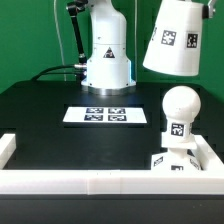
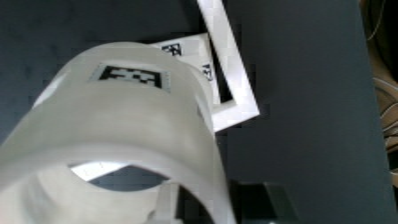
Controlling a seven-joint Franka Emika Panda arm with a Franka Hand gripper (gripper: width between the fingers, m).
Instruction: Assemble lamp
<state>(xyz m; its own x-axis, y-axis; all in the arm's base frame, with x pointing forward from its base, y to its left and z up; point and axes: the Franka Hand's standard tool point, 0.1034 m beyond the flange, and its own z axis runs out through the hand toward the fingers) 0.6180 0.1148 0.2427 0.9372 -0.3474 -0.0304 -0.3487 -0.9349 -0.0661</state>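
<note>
Jaws visible in both views, closed on the shade's wall. The gripper's fingers show at the shade's rim.

Matte white truncated-cone plastic shade [image 1: 177, 38] hangs in the air, tilted, at the upper part of the exterior view's right side, clear of the table. Wrist view fills with the same shade [image 2: 116, 130], seen close along its length, its open end towards the camera.

Markings: black-and-white square tags only, no readable words. Two tags show on the shade in the exterior view, one in the wrist view. One tag on the white ball-shaped bulb [image 1: 179, 110]. Tags on the low sloped white square base [image 1: 176, 161] beneath it.

Bulb stands upright on the base, touching it, at the exterior view's lower right, inside the corner of a low white wall [image 1: 90, 183] along the table's near edge.

Flat white marker board [image 1: 106, 115] lies on the black table [image 1: 45, 125], carrying four black markers. Glossy white robot arm pedestal [image 1: 106, 55] stands behind it, one triangular sticker on it.

Count: one shade, one bulb, one base.
</note>
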